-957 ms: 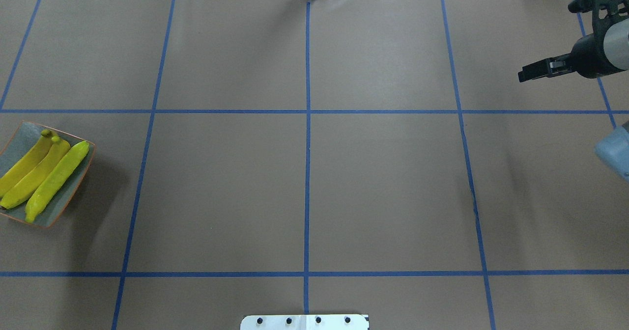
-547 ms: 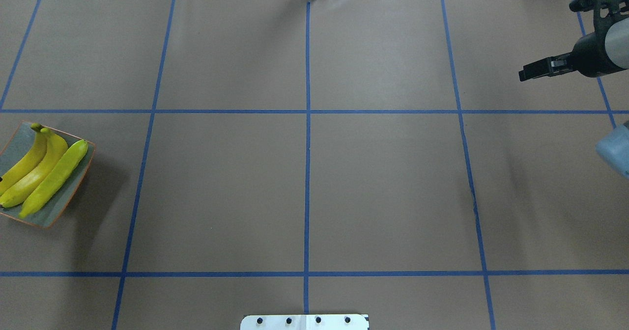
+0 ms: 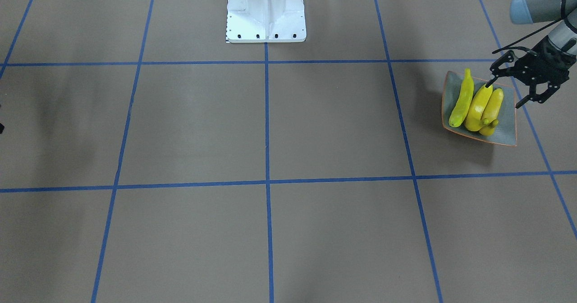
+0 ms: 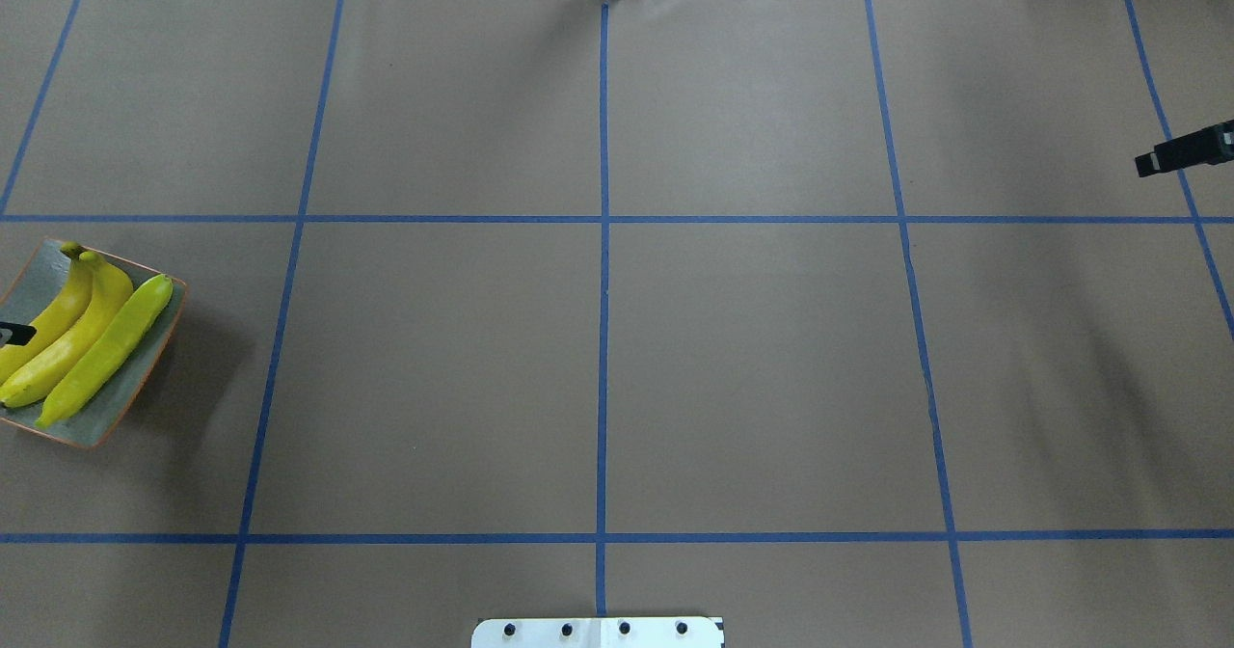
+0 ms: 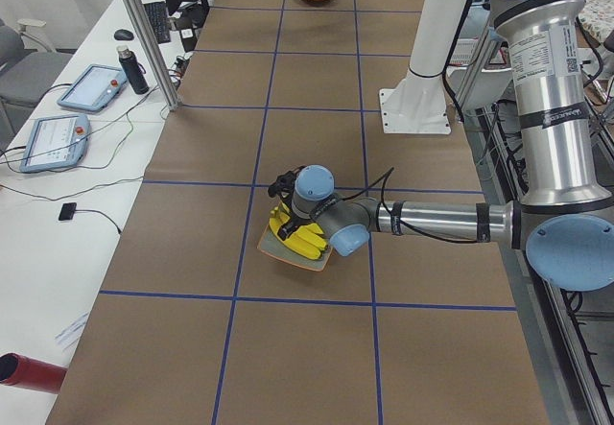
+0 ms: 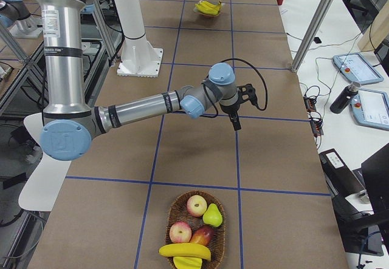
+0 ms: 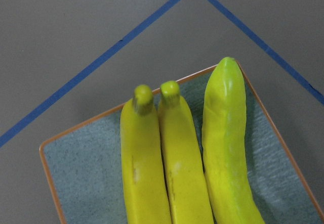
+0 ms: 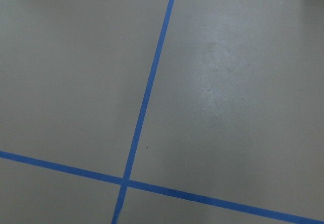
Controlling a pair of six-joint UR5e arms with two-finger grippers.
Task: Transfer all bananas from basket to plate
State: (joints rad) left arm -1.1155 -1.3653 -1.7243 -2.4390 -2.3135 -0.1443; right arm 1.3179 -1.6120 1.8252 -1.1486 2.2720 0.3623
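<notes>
In the overhead view we find the plate (image 4: 116, 383) cut by the left edge, the outermost of the bananas (image 4: 101, 349) running off with it, and only one dark fingertip (image 4: 14, 333) of the left gripper (image 3: 504, 94) showing. The right gripper (image 4: 1152, 160) is cut by that view's right edge, so we cannot tell how its jaws stand. The left wrist view loses the bananas' lower ends at its bottom edge.
</notes>
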